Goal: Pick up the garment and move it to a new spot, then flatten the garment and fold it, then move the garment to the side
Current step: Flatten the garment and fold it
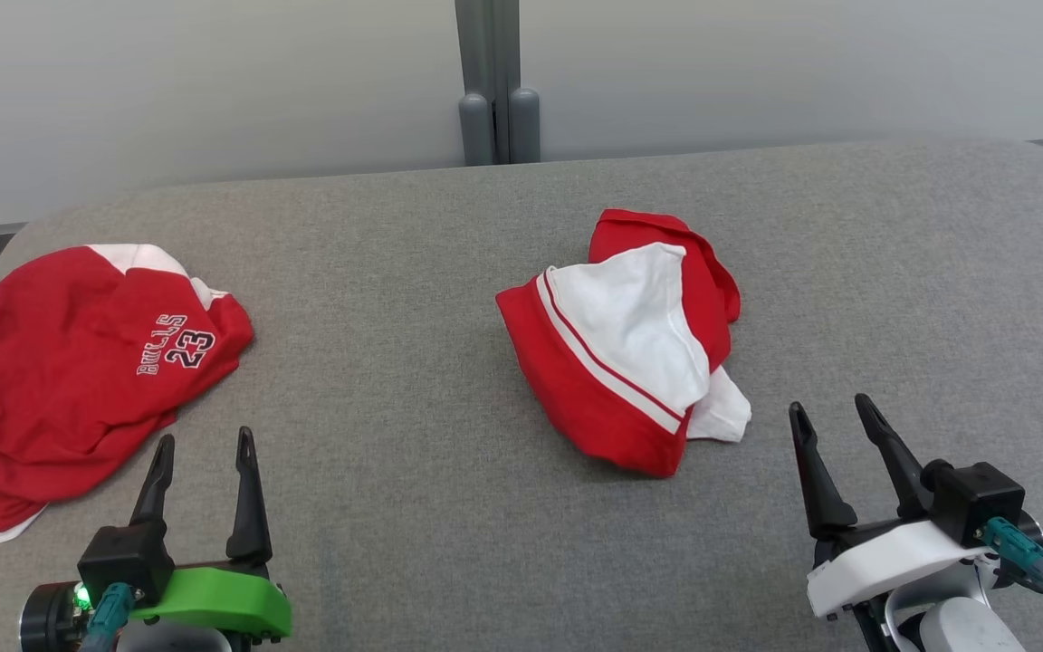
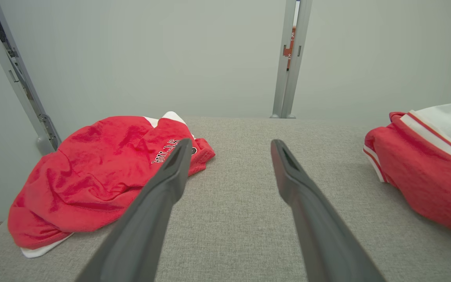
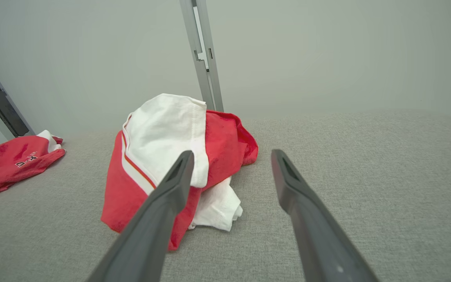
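Head view: garment (image 1: 630, 335) is lying crumpled mid surface (image 1: 413, 317), up-left of the right hand (image 1: 829, 404), apart from it. Jersey (image 1: 78, 371) is sitting at the surface's left edge, just beside the left hand (image 1: 205, 436). Both hands are hovering released, wide open, gripping nothing.

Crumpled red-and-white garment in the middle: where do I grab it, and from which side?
Take the white flap poking out at the near right corner of the red-and-white garment, coming in from the right with the right gripper. It sticks out free of the heap and lies closest to those open jaws, so a low pinch should catch it.
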You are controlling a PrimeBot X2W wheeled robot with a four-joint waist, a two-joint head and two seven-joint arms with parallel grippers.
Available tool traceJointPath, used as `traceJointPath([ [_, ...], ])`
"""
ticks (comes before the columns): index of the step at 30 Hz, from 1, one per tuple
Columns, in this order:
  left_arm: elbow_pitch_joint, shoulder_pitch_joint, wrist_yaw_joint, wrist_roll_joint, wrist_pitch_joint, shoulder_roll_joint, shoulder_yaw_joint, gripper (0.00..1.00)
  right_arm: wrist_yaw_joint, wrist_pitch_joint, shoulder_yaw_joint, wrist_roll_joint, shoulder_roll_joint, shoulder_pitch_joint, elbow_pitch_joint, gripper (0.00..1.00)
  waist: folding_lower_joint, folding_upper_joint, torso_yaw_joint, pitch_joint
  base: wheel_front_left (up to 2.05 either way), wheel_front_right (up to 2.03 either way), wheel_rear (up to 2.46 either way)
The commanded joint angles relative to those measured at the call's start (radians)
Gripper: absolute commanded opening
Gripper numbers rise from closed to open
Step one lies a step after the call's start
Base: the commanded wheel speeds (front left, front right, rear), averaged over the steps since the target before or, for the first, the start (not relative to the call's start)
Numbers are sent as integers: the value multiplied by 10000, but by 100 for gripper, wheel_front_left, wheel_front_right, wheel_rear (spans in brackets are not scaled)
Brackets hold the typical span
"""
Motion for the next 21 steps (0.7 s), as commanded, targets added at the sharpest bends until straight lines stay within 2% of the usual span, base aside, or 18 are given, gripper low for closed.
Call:
traceJointPath([
  [1,10,168,-81,34,-9,-5,8,100,1,-34,4,1,-34,90,9,100,0,0,7,1,0,0,0],
  [16,89,-9,-81,86,-9,-11,-17,100,1,-34,102,42,-8,-91,46,100,0,0,127,120,0,0,0],
  [21,63,-169,-34,30,-9,-9,-154,100,1,-34,557,76,-350,-929,112,100,0,0,254,294,0,0,0],
])
